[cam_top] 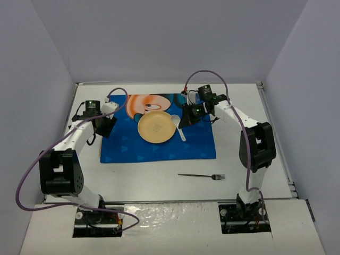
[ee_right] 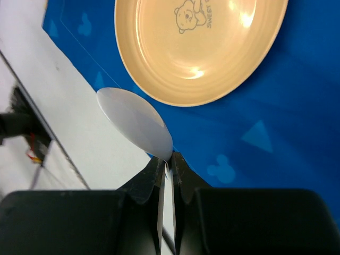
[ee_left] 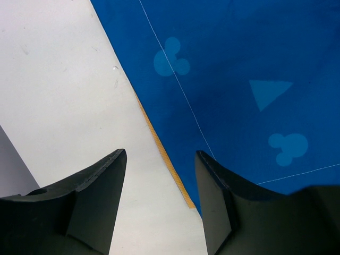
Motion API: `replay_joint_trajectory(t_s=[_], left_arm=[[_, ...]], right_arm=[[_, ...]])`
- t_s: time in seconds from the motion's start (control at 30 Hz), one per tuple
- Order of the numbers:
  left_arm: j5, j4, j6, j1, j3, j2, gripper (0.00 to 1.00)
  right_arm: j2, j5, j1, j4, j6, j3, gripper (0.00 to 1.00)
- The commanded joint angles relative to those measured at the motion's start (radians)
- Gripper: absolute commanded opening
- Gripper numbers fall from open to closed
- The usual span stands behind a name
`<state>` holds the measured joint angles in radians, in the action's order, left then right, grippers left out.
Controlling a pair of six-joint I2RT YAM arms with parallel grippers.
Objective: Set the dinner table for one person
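The white dinner table (cam_top: 154, 183) carries a blue cartoon-mouse placemat (cam_top: 159, 146) with a yellow plate (cam_top: 155, 127) on it. My right gripper (cam_top: 183, 124) is shut on the neck of a white spoon (cam_top: 175, 121), just right of the plate. In the right wrist view the gripper (ee_right: 167, 161) pinches the handle just behind the spoon's bowl (ee_right: 135, 122), over the placemat (ee_right: 255, 117) and close to the plate (ee_right: 199, 48). My left gripper (cam_top: 106, 126) is open and empty, its jaws (ee_left: 159, 155) straddling the placemat's left edge (ee_left: 164, 154) low over the table (ee_left: 64, 79).
A metal fork (cam_top: 202, 176) lies on the bare table in front of the placemat, toward the right arm's base. Grey walls enclose the table on three sides. Purple cables loop off both arms.
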<state>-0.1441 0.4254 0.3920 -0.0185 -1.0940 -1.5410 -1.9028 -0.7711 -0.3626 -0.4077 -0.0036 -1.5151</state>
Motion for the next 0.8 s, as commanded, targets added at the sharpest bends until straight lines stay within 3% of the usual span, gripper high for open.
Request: replay_joint_trajectory(t_s=[0.0, 0.17, 0.27, 0.4, 0.77], left_arm=[[0.022, 0.003, 0.003, 0.008, -0.064, 0.03, 0.51], [0.039, 0.014, 0.001, 0.008, -0.071, 0.024, 0.51], [0.045, 0.015, 0.001, 0.008, -0.071, 0.022, 0.51], [0.052, 0.011, 0.001, 0.018, -0.075, 0.007, 0.51], [0.062, 0.013, 0.004, 0.052, -0.096, -0.026, 0.51]], right_arm=[[0.067, -0.112, 0.001, 0.434, 0.407, 0.121, 0.0], [0.131, -0.103, 0.028, 0.771, 0.725, 0.23, 0.0], [0.15, -0.079, 0.069, 0.878, 0.863, 0.31, 0.0], [0.15, -0.03, 0.135, 0.971, 0.896, 0.411, 0.0], [0.133, -0.057, 0.2, 0.91, 0.793, 0.47, 0.0]])
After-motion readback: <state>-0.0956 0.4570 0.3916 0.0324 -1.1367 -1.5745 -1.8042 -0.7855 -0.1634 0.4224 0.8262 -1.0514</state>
